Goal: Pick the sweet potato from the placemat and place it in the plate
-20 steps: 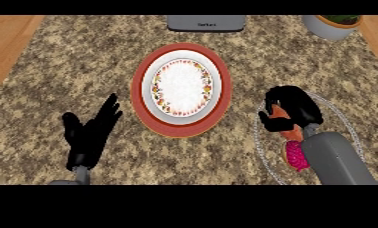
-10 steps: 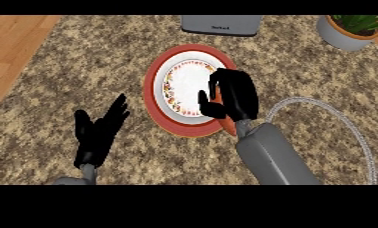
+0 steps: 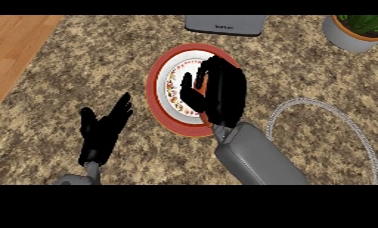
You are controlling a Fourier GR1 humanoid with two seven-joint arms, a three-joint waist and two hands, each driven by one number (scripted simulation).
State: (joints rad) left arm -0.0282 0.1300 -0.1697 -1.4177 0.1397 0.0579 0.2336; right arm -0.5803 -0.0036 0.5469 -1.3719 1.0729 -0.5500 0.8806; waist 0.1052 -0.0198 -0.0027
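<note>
Sweet potato sits, as far as I can judge, inside my right hand [image 3: 218, 94]. Its fingers are curled down round the root and hide it almost wholly. The hand hangs right over the plate [image 3: 184, 59], a white one with a flowered ring, lying on a red round mat [image 3: 184, 128].

I reckon the root is stiff, dense and fairly heavy, with a dry, rough skin that should not slip. It is not fragile, but it is rounded and may roll once set free. So I would hold it across its thick middle and let go low, over the plate's centre.

My left hand [image 3: 103, 129] rests open at the lower left, fingers up. The placemat [image 3: 306, 100], a pale-edged oval, lies to my right, near the plate. The counter [image 3: 88, 72] is speckled stone, flat and hard. A grey appliance [image 3: 225, 23] and a potted plant [image 3: 353, 29] stand along the far edge, well apart from my hands.
</note>
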